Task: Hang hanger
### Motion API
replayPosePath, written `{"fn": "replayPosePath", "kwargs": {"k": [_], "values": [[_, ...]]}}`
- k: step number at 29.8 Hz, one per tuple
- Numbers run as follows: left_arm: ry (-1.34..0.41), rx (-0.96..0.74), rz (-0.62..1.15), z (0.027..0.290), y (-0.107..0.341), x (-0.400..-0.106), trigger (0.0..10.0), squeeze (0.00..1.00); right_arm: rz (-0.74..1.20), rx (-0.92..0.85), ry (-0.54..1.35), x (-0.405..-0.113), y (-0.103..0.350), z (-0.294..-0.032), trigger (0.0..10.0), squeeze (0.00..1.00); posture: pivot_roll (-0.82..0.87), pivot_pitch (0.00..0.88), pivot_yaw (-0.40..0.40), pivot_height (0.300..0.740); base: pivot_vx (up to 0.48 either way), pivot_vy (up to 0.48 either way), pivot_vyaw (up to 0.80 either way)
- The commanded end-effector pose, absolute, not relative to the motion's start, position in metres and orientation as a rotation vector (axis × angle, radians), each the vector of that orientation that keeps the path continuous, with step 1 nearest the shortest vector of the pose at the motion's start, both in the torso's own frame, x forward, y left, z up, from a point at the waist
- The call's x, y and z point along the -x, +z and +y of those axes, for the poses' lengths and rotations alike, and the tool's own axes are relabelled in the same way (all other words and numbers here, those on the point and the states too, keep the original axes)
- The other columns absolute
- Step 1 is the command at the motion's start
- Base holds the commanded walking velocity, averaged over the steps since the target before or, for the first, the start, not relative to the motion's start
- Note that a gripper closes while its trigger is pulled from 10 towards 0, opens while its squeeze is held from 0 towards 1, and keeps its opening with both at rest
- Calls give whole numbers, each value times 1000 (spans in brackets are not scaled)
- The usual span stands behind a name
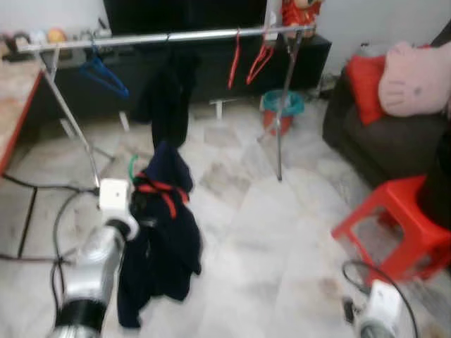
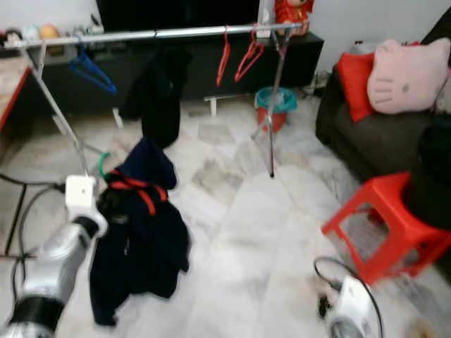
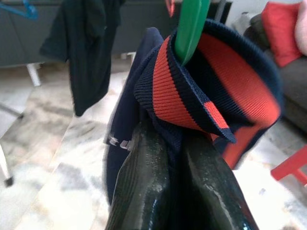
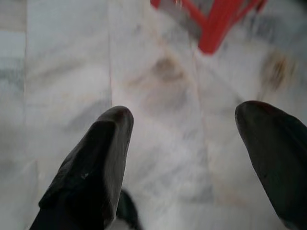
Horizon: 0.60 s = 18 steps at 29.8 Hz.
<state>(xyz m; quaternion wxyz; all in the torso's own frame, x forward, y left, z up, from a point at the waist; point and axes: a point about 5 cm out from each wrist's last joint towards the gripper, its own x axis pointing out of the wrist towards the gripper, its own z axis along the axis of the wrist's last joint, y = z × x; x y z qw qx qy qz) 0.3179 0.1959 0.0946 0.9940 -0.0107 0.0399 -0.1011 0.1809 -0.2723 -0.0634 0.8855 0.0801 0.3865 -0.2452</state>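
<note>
My left gripper (image 1: 135, 204) is shut on a green hanger (image 3: 191, 26) that carries a navy garment with a red-striped collar (image 1: 163, 232). The garment hangs from the gripper above the floor, well short of the silver clothes rail (image 1: 162, 36). A blue hanger (image 1: 102, 74), a dark garment (image 1: 165, 98) and two red hangers (image 1: 246, 60) hang on that rail. My right gripper (image 4: 182, 143) is open over the bare marble floor, low at the right, next to the red stool (image 1: 398, 225).
A dark sofa with red and pink cushions (image 1: 402, 84) stands at the right. A teal and red bin (image 1: 282, 109) sits behind the rail's right leg (image 1: 280, 120). My left arm's cable loops in the air at the left, beside a table edge (image 1: 14, 120).
</note>
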Motion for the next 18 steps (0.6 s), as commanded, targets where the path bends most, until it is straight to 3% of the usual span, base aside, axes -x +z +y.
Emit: {"fn": "replayPosePath", "kwargs": {"k": [1,12,18], "values": [[-184,-8,30,204,106,-321,10000,0,793,-160,-485,-187,-61,-269,10000,0,-48,0,-33,740,311,0,0],[-180,-11,32,203,106,-323,10000,0,799,-175,-487,-186,-62,-268,10000,0,-49,0,-31,740,317,0,800],[-184,-9,32,202,106,-324,10000,0,795,-207,-482,-188,-62,-265,10000,0,-54,0,-26,740,323,0,0]]}}
